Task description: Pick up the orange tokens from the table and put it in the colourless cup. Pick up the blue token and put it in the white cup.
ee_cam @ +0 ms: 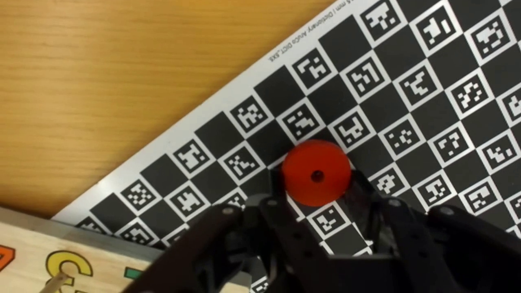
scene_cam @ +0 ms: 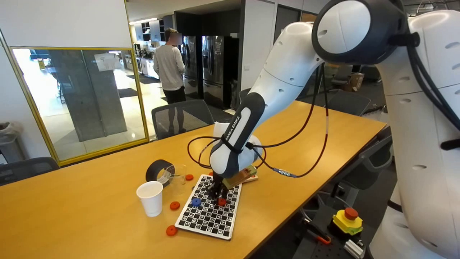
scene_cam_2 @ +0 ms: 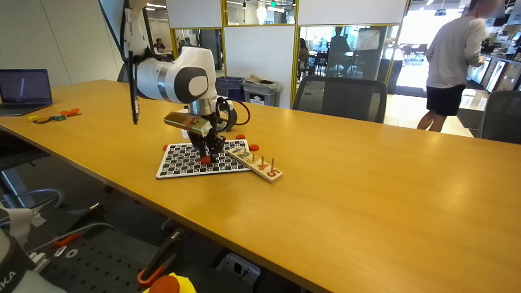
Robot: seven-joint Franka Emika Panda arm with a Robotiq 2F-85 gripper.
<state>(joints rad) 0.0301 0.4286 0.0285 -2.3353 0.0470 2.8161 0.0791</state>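
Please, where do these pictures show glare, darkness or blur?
In an exterior view, light washes out part of the glass panel; in both exterior views, the standing person's face is blurred; in the wrist view, the hand is very dark, the checkered board crisp.

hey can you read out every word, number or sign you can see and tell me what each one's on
"RANKA EMIKA": robot arm link; first letter not visible.
"KA": robot part, cut by the picture edge.
"Dictionary: AruCo DICT_5X5": checkered board, upside down.
"3": number plank.
"5": same plank; also "1", "2" and "4".
Arrow: bin sign; wording too small.
Paper sheet, green overhead sign: too blurred.
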